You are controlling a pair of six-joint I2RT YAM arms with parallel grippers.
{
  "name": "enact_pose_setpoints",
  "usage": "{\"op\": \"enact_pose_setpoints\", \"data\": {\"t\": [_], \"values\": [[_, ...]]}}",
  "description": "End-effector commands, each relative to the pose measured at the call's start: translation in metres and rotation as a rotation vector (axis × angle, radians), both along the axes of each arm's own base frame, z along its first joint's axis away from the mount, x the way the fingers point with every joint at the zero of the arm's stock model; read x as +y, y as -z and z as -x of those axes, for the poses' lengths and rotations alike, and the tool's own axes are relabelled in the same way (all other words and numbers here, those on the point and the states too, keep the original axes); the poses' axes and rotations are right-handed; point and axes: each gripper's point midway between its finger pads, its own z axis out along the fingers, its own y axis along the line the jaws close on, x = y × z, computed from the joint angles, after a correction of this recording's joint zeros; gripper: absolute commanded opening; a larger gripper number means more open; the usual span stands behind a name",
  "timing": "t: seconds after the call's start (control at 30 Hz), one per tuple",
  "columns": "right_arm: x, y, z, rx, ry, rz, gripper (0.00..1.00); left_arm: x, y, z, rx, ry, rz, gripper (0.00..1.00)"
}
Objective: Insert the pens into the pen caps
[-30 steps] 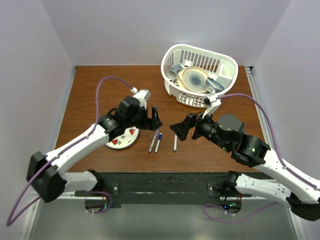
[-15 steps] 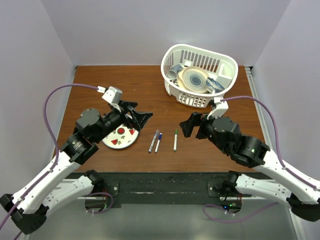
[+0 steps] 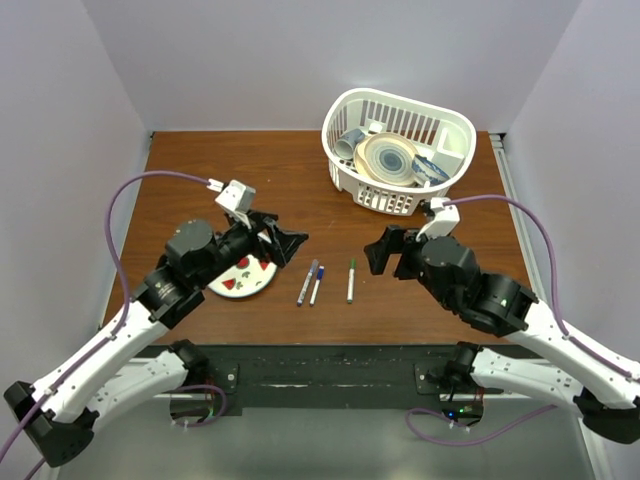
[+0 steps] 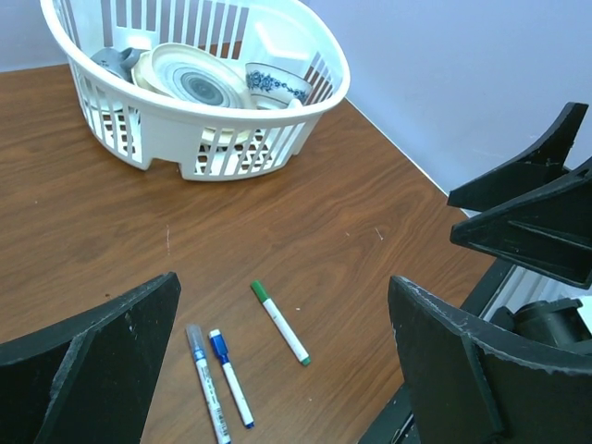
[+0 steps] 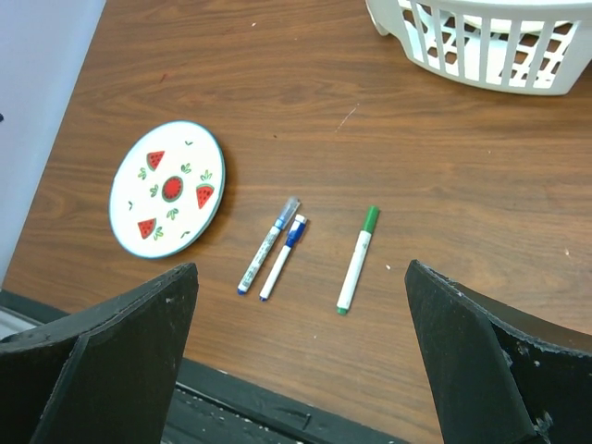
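Lying close together on the brown table (image 3: pixel 200 180), near its front edge, were three pens with their capped ends pointing far: a grey-capped pen (image 3: pixel 307 282) just beside a blue-capped pen (image 3: pixel 316 285), and a green-capped pen (image 3: pixel 351 280) a little to the right. Dark print on the grey-capped barrel was too small to read. The left claw (image 3: pixel 283 238) hung spread wide to their left, by a watermelon-patterned plate (image 3: pixel 240 280), gripping nothing. The right claw (image 3: pixel 385 250) hung equally wide to their right, also empty. A white basket (image 4: pixel 231 153) of dishes stood at the back, right of centre.
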Motion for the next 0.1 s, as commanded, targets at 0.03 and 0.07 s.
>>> {"op": "enact_pose_setpoints", "data": {"t": [0.03, 0.07], "values": [[-0.0071, -0.0106, -0.0019, -0.023, 0.049, -0.045, 0.99, -0.0008, -0.0163, 0.0012, -0.047, 0.005, 0.051, 1.00], [-0.0070, -0.0106, -0.0017, -0.027, 0.047, -0.051, 0.99, -0.0010, -0.0171, 0.0017, -0.050, 0.007, 0.053, 1.00]]}}
